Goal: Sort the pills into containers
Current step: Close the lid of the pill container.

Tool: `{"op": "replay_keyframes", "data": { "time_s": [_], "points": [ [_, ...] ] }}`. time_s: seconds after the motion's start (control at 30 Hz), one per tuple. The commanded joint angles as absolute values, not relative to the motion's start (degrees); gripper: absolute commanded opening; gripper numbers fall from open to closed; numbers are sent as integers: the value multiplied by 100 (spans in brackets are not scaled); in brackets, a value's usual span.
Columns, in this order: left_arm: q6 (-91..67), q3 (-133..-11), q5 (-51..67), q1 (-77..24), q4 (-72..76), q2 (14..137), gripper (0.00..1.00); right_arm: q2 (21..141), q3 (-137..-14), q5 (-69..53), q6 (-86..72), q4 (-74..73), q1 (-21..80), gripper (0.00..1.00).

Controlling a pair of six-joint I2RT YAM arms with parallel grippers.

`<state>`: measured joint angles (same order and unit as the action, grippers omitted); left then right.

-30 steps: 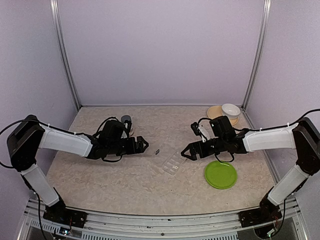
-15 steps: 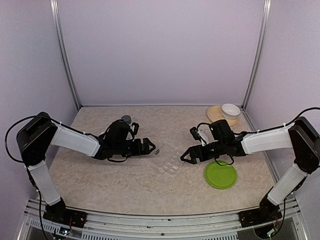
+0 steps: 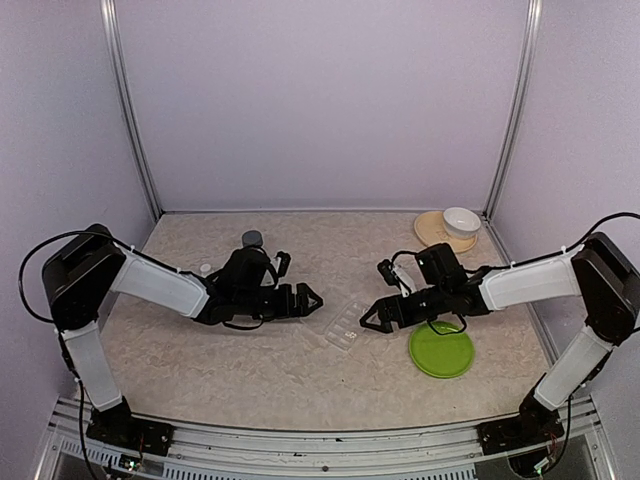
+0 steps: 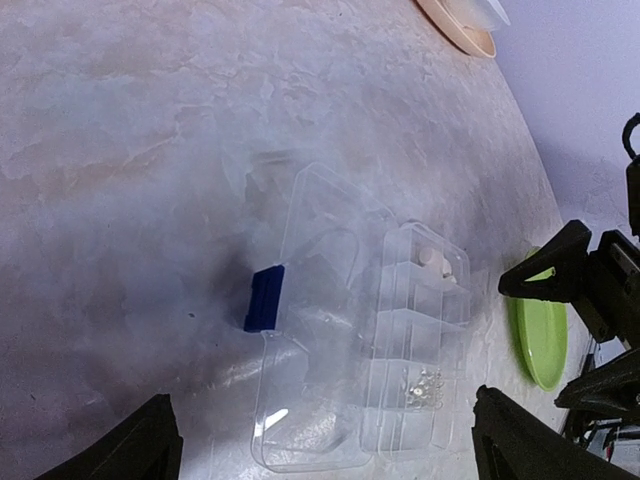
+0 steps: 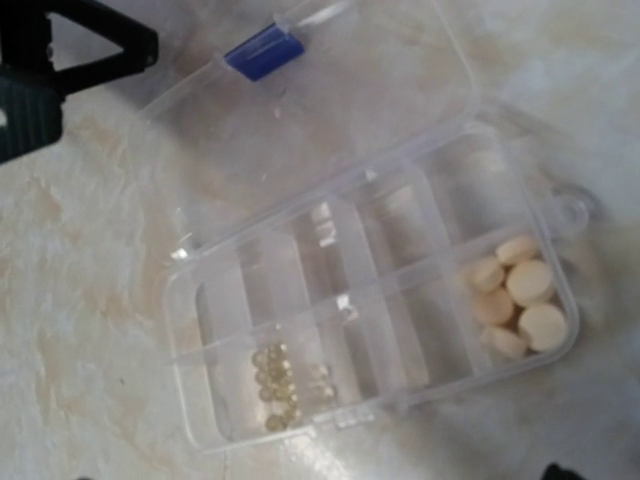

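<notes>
The clear pill box (image 3: 345,325) lies open on the table between both arms. In the right wrist view its compartments (image 5: 400,300) hold round cream pills (image 5: 520,295) at one end and small golden beads (image 5: 275,385) near the other. The lid (image 4: 310,340) lies flat beside them, with a blue latch (image 4: 264,298) on its edge. My left gripper (image 3: 310,298) is open and empty at the box's left edge, and its fingertips (image 4: 150,450) are just short of the box. My right gripper (image 3: 368,318) is open and empty at the box's right edge.
A round green plate (image 3: 441,349) lies right of the box, under the right arm. A white bowl (image 3: 461,220) sits on a tan dish (image 3: 434,228) at the back right. A small grey cap (image 3: 251,238) and a white bit (image 3: 205,268) lie at the left.
My left gripper has moved right up to the box's latch edge. My right gripper has shifted slightly nearer, to the box's right edge. The box has not moved.
</notes>
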<state>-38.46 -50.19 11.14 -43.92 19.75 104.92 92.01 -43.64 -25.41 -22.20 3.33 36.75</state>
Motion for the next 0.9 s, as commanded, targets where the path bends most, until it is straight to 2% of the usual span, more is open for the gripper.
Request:
{"op": "replay_keyframes", "data": {
  "time_s": [0.0,0.87],
  "points": [
    [-3956,-5079,1363,-4430,2317,10630,99,9303,-4272,-2602,-2275,477,3790,95],
    [-4146,-4931,1891,-4438,2841,10881,95,9841,-4485,-2619,-2386,772,4034,95]
  ]
}}
